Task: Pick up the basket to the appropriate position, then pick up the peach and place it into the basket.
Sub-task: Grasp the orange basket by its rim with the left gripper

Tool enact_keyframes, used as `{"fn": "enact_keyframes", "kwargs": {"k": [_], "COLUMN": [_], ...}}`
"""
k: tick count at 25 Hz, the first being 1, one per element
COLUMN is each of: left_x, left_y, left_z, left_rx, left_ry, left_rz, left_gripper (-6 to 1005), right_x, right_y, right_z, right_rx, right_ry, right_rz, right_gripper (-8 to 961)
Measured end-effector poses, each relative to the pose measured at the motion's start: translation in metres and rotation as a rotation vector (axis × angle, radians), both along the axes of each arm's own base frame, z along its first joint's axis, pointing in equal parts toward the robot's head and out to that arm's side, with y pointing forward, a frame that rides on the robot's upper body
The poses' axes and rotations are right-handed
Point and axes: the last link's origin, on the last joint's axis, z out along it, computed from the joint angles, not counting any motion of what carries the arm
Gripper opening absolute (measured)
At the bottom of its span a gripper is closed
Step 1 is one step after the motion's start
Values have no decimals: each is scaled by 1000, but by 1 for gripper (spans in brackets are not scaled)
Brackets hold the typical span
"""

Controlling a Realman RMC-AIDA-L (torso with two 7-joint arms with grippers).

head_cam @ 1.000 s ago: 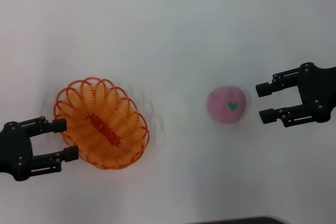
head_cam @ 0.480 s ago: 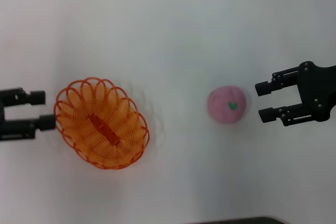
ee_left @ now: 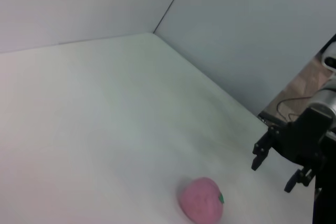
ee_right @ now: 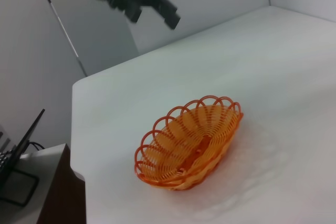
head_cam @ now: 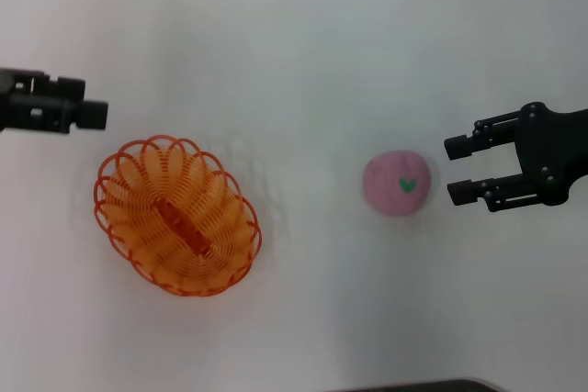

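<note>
The orange wire basket (head_cam: 176, 216) sits flat on the white table at the left; it also shows in the right wrist view (ee_right: 190, 142). It is empty. The pink peach (head_cam: 397, 184) with its green leaf mark lies on the table at the right, and also shows in the left wrist view (ee_left: 201, 200). My left gripper (head_cam: 92, 113) is lifted clear of the basket, beyond its far-left rim; in the right wrist view (ee_right: 153, 18) its fingers stand apart and hold nothing. My right gripper (head_cam: 456, 170) is open and empty just right of the peach, not touching it.
The white table (head_cam: 303, 52) stretches out behind both objects. Its front edge and a dark strip (head_cam: 413, 386) lie at the bottom. Grey walls (ee_left: 252, 35) stand behind the table, and a table corner with a drop-off (ee_right: 76, 171) shows near the basket.
My left gripper has left the basket's left rim and moved up and away to the far left. The basket stays where it was. My right gripper has hardly moved.
</note>
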Motion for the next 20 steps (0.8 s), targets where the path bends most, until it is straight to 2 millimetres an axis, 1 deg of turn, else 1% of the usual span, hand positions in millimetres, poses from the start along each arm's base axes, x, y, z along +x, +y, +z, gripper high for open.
{"fn": "enact_keyframes", "kwargs": {"k": [4, 8, 11, 16, 20], "left_x": [14, 23, 24, 24, 24], "left_y": [17, 30, 37, 45, 49], "left_z": [-2, -11, -19, -39, -55], "left_rx": [-22, -30, -9, 23, 35], "left_ry": [84, 218, 306, 456, 542], "left_rz": [23, 38, 52, 64, 60], "left_gripper": [784, 784, 785, 784, 782], "right_x": [1, 1, 0, -1, 0], "right_y": [0, 0, 1, 2, 4], "right_z": [0, -1, -1, -1, -2], "right_rx": [5, 5, 6, 9, 17], "right_ry": [-4, -3, -3, -4, -10], "right_rz": [-2, -2, 1, 2, -1], "right_gripper": [644, 644, 644, 643, 644]}}
